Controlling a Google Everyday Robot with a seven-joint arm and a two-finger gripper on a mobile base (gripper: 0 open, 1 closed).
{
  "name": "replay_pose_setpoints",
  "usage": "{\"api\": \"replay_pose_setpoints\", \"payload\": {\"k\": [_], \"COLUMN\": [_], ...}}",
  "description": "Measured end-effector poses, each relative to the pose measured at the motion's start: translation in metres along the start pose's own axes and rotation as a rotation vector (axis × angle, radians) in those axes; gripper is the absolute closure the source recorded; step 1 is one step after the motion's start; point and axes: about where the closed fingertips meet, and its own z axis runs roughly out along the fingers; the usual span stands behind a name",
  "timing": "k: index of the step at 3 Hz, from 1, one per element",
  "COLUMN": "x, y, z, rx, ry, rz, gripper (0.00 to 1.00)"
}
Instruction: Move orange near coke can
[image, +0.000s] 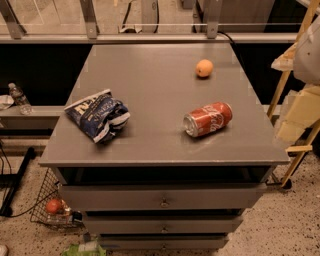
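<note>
The coke can (208, 119) lies on its side on the grey cabinet top (150, 70), with white Coca-Cola script on its red wall. The blue-and-white chip bag (97, 116) bears lettering I cannot read. The orange (204, 68) sits behind the can, apart from it. My gripper (309, 56) is a pale shape at the right edge, well right of the orange; released or clenched, I cannot tell.

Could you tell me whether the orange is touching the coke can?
Apart: the camera view shows bare tabletop between orange and coke can; gripper hangs at right edge.
</note>
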Motion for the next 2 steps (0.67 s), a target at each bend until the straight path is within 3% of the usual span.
{"api": "replay_pose_setpoints", "payload": {"k": [1, 2], "x": [0.000, 0.001], "y": [0.000, -0.032], "z": [0.000, 0.017], "rx": [0.000, 0.028], "ry": [0.000, -0.113], "rz": [0.000, 0.111], "gripper": [0.00, 0.00]}}
